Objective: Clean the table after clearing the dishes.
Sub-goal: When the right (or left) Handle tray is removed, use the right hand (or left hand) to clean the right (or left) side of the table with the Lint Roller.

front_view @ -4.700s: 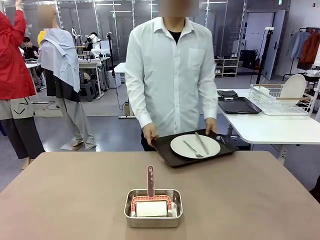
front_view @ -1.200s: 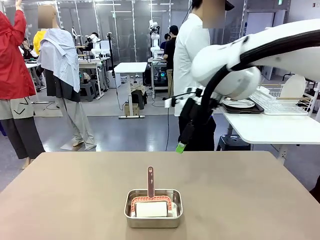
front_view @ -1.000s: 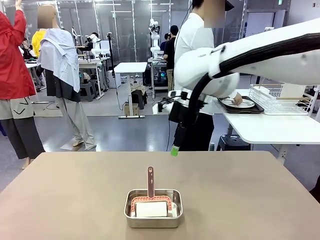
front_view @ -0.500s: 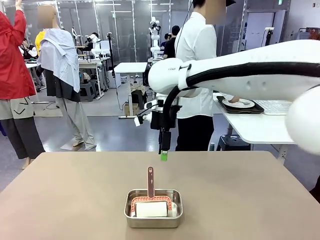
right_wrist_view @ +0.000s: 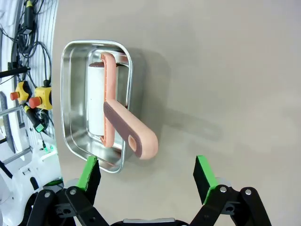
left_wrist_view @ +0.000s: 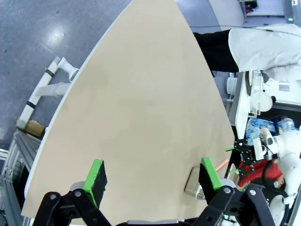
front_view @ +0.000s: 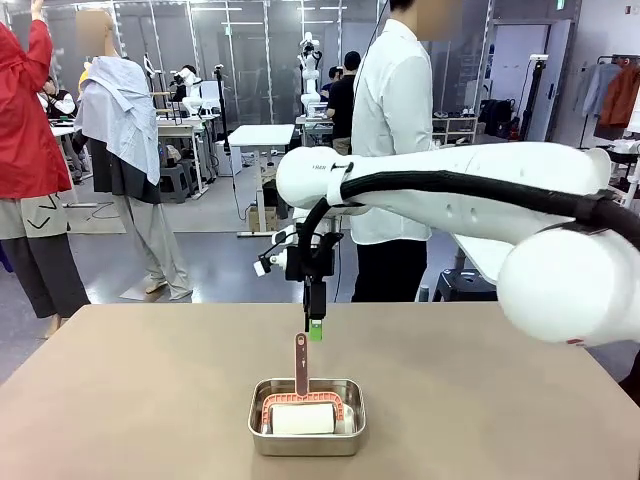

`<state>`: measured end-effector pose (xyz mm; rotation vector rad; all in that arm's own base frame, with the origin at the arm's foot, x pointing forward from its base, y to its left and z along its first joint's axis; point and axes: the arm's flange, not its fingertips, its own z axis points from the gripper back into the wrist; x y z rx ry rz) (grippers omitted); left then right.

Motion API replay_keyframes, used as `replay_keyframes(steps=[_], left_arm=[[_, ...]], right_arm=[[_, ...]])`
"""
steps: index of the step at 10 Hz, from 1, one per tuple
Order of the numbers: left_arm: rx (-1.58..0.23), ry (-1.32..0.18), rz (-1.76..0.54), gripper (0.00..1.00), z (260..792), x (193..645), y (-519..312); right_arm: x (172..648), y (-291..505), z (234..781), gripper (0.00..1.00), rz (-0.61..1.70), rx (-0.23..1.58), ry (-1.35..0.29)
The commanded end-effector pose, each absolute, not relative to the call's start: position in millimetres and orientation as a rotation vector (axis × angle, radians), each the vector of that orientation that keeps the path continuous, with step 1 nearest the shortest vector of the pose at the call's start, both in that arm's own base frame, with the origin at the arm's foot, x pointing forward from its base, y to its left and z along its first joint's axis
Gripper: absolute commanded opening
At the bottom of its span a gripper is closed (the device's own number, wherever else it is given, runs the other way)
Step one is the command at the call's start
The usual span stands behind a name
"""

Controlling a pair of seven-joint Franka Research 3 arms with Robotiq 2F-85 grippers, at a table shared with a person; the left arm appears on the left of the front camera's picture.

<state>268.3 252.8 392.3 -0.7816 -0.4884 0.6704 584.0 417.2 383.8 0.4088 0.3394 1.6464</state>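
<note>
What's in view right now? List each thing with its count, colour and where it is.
table: one, taupe-brown, across the whole foreground.
steel pan: one, silver, mid-table, toward the robot's side.
lint roller: one, white roll with a pink handle, lying in the pan, handle angled up past the rim.
person: one, white shirt and dark trousers, standing beyond the table's far edge, turned sideways.
right arm: one, white, reaching in from the right across the middle.
right tool: one, black with green pads, open, just above the roller's handle end.
left tool: one, black with green pads, open, over bare tabletop.
</note>
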Motion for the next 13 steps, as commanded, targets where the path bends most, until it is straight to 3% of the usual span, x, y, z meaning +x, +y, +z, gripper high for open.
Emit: replay_keyframes(steps=[1, 9, 12, 13], left_arm=[[-0.775, -0.490, 0.669, 1.00, 394.7, 267.8, 254.9], [-0.775, -0.490, 0.669, 1.00, 394.7, 267.8, 254.9], [-0.775, -0.490, 0.669, 1.00, 394.7, 267.8, 254.9], [-0.775, -0.490, 0.669, 1.00, 394.7, 267.8, 254.9]], right_arm=[[599.0, 445.5, 383.7, 1.00, 1.637, 0.452, 0.408], [592.8, 467.1, 352.8, 1.00, 1.609, 0.563, 0.557], [590.9, 470.2, 349.7, 0.08, 1.609, 0.545, 0.593], [590.2, 469.0, 348.7, 0.00, 1.601, 0.540, 0.621]])
